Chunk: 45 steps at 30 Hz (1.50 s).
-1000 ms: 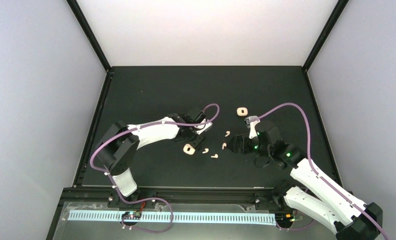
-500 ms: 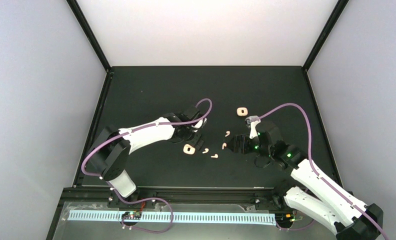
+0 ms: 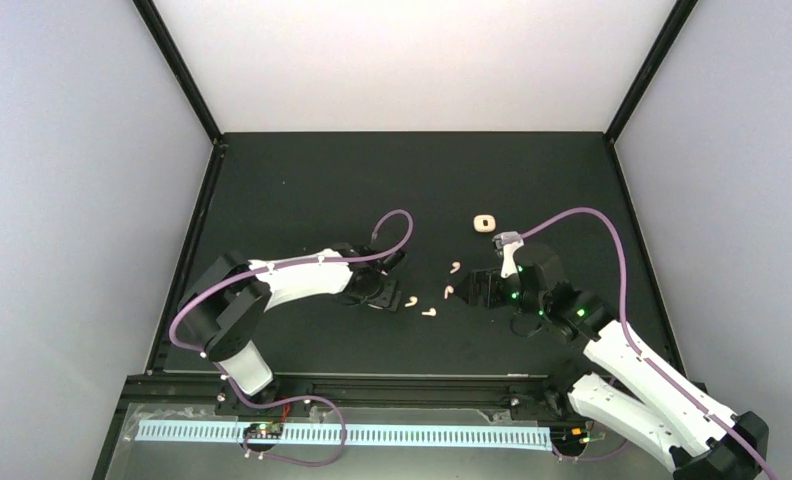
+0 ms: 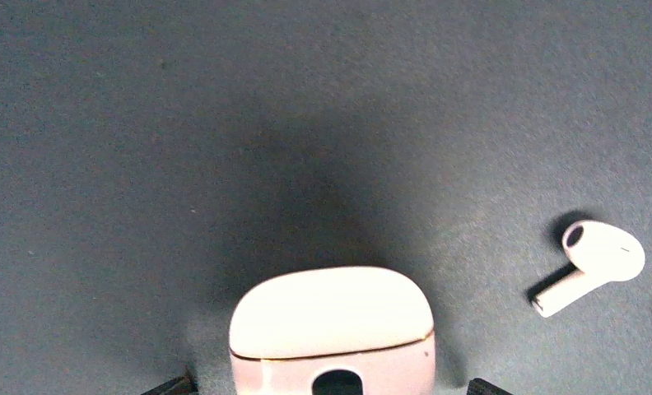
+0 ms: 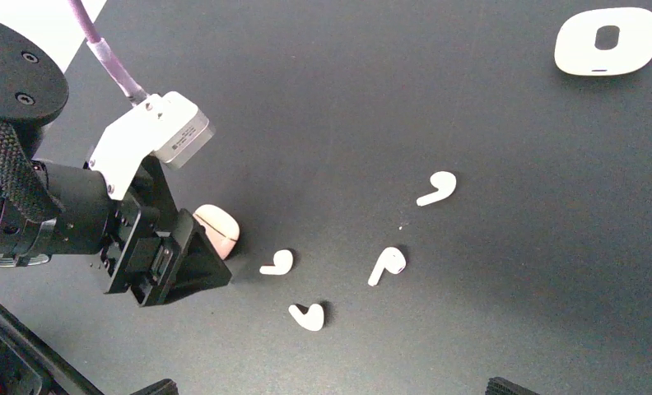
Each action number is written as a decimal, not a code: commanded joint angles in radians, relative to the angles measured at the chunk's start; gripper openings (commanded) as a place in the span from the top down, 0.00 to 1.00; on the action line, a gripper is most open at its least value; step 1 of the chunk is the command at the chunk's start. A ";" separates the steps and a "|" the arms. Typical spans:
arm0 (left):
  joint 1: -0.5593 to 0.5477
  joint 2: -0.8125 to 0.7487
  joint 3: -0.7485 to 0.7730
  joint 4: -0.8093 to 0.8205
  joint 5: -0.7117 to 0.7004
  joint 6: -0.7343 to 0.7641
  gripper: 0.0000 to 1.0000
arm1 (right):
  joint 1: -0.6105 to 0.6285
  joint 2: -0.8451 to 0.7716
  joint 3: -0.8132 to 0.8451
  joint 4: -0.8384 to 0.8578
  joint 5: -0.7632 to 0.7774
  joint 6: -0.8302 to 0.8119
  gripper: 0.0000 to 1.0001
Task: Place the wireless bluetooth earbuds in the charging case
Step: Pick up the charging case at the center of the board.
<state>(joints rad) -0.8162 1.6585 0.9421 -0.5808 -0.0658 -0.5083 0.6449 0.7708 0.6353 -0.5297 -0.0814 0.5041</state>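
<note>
A cream charging case (image 4: 331, 329) lies closed on the black mat between my left gripper's (image 4: 329, 387) fingertips, with a gap on each side; the gripper is open. In the top view the left gripper (image 3: 380, 295) hides this case. The right wrist view shows the case (image 5: 217, 229) peeking out beside the left gripper (image 5: 154, 255). Several white earbuds lie loose to its right (image 5: 277, 263), (image 5: 308, 316), (image 5: 386, 265), (image 5: 438, 188); one shows in the left wrist view (image 4: 594, 259). My right gripper (image 5: 332, 387) is open and empty, hovering near them (image 3: 464, 290).
A second cream case (image 3: 484, 222) lies flat farther back, also seen in the right wrist view (image 5: 607, 41). The mat (image 3: 302, 190) is bordered by a black frame and white walls. Purple cables loop over both arms.
My left gripper has moved toward the near side and down over the case, which is now hidden in the top view. The right arm has barely moved.
</note>
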 commanded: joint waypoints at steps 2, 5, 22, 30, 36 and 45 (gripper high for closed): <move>-0.008 0.044 0.009 0.051 -0.059 -0.074 0.17 | 0.006 -0.015 0.009 -0.023 0.016 0.003 0.03; -0.010 0.062 0.022 0.052 -0.077 -0.079 0.22 | 0.006 -0.019 0.009 -0.027 0.023 -0.002 0.03; -0.044 0.110 0.027 0.021 -0.136 -0.054 0.27 | 0.007 -0.017 0.014 -0.031 0.031 -0.004 0.03; -0.050 0.056 -0.019 0.001 -0.137 -0.064 0.23 | 0.006 -0.006 0.020 -0.021 0.027 -0.005 0.03; -0.070 0.048 -0.043 -0.004 -0.133 -0.081 0.26 | 0.007 0.001 0.026 -0.019 0.028 -0.007 0.03; -0.077 0.043 -0.043 -0.015 -0.137 -0.082 0.33 | 0.006 -0.003 0.026 -0.024 0.029 -0.007 0.03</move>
<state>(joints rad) -0.8818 1.6829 0.9379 -0.4995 -0.2024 -0.5877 0.6449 0.7734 0.6353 -0.5537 -0.0624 0.5034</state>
